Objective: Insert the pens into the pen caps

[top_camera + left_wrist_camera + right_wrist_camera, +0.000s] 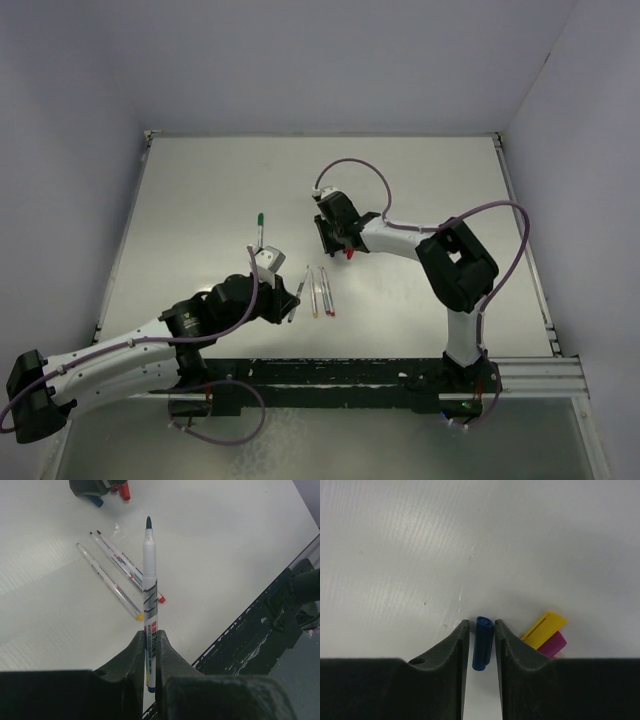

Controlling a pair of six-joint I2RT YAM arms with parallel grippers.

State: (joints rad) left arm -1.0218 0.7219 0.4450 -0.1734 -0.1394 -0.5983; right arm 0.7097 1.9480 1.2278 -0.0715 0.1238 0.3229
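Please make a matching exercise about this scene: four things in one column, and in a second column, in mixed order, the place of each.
Things:
1. blue cap
2. yellow cap
3. yellow-ended pen
4. dark-tipped pen

Places:
a. held in the left gripper
b. between the fingers of the right gripper
c. lying flat on the table
d. beside the purple cap

Pairs: 1-b, 2-d, 3-c, 4-a

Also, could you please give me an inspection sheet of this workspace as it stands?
Surface: white table, no spills seen.
Job's things: held pen; three loose pens side by side; blue cap, yellow cap, purple cap, red cap near the right gripper.
Clutter: nothing seen.
Grippers: left gripper shut on held pen; right gripper part open around blue cap.
Cables: purple cables looped along both arms.
Surroundings: plain walls; black rail at near edge.
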